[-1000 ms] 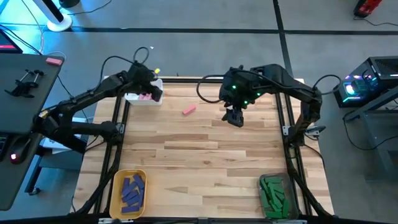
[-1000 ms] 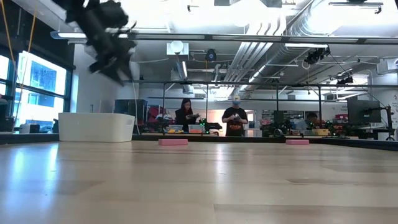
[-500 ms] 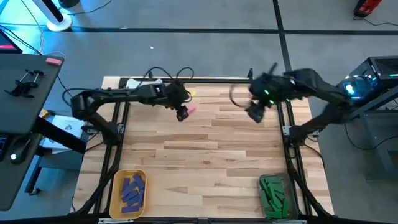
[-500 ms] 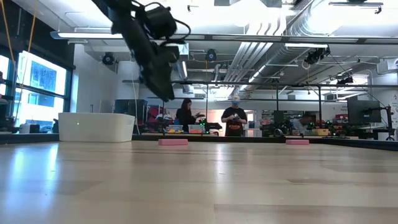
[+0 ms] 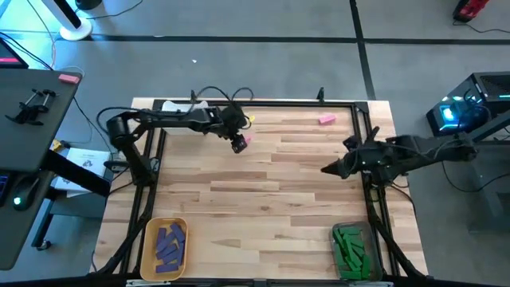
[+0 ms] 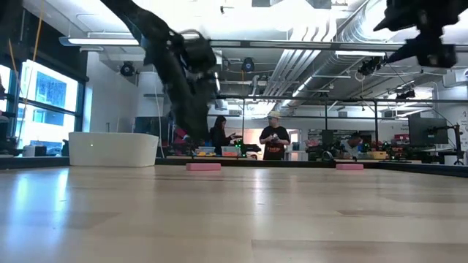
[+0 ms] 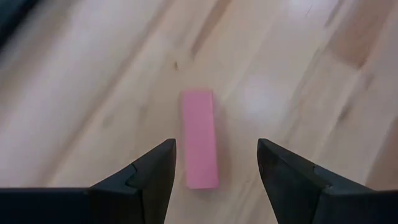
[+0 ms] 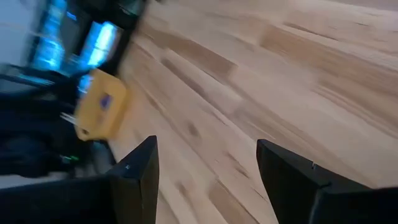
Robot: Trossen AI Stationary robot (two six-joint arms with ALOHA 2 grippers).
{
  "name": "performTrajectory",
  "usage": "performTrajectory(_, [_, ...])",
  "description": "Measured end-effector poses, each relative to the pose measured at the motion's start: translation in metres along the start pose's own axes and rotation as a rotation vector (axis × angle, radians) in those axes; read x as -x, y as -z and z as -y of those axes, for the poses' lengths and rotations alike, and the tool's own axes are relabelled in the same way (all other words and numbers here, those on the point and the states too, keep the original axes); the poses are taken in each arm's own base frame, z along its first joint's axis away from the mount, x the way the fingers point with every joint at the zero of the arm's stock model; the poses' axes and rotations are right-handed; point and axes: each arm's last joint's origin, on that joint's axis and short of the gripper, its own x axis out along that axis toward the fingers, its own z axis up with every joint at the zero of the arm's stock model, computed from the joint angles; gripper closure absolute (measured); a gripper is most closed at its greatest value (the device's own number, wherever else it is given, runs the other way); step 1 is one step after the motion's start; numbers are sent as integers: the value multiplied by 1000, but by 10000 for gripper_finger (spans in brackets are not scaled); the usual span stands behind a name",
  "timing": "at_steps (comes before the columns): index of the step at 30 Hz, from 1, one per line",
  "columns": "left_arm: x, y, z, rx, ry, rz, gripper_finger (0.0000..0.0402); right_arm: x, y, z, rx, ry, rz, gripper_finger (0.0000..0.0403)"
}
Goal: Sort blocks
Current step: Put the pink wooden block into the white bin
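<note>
A pink block (image 7: 199, 138) lies flat on the wooden table, seen in the high view (image 5: 245, 139) near the far middle. My left gripper (image 7: 214, 180) is open and hovers over it, one finger on each side of its near end, apart from it. A second pink block (image 5: 327, 119) lies near the far edge. Purple blocks (image 5: 169, 243) fill the yellow bin and green blocks (image 5: 349, 245) the clear bin. My right gripper (image 5: 331, 169) is open, raised by the table's right side, pointing left.
The white bin (image 6: 113, 149) stands at the far left corner, partly behind the left arm. The yellow bin (image 5: 149, 257) sits at the near left and the clear bin (image 5: 365, 271) at the near right. People stand in the room beyond the table.
My left gripper has swung from the white bin toward the table's right and come down over the pink block. My right arm has pulled back from the far middle toward the right edge, uncovering the second pink block in the high view. The blocks have stayed put.
</note>
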Motion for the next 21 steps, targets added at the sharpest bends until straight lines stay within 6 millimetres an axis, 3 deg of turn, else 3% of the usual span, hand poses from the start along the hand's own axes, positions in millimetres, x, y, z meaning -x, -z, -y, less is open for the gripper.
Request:
performTrajectory(7, [-45, 4, 0, 76, -45, -117, 192, -26, 0, -4, -2, -84, 66, 199])
performTrajectory(14, [-57, 6, -5, 78, 32, -209, 199, -37, -3, -17, 22, -145, 86, 199])
performTrajectory(16, [-57, 8, -1, 30, 11, -226, 224, -39, -4, -19, 25, -161, 101, 199])
performTrajectory(20, [-49, 10, 6, -41, 2, -240, 342, -43, -8, -29, 10, -235, 148, 199])
performTrajectory(21, [-45, 10, 7, -50, 11, -239, 356, -43, -9, -33, 7, -266, 165, 199])
